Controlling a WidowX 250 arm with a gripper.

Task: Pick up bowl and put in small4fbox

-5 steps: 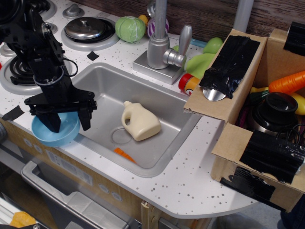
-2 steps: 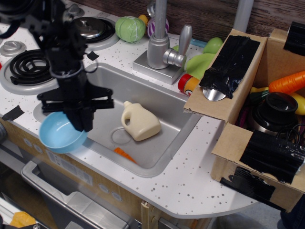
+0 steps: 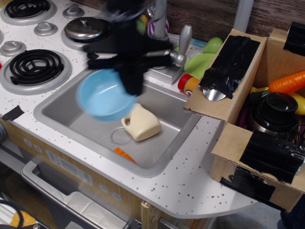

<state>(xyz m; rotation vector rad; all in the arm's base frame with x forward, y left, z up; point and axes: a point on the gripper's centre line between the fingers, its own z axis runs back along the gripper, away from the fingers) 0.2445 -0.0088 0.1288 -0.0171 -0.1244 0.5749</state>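
Note:
The light-blue bowl [image 3: 104, 96] hangs in the air over the left half of the sink, tilted with its hollow facing the camera. My black gripper [image 3: 131, 78], blurred by motion, is shut on the bowl's right rim. The small4fbox [image 3: 238, 138], a brown cardboard box with black-taped flaps, stands at the right edge of the counter, well to the right of the bowl. Its inside holds a black pot, an orange carrot and other toys.
A cream toy jug [image 3: 141, 123] and a small orange piece [image 3: 124, 154] lie in the sink [image 3: 62, 112]. A grey faucet [image 3: 162, 43] stands behind the gripper. Stove burners [image 3: 34, 64], a lidded pot [image 3: 86, 28] and toy vegetables sit along the back.
The gripper lifted the bowl from the counter's front-left edge and carried it up and to the right, over the sink toward the faucet.

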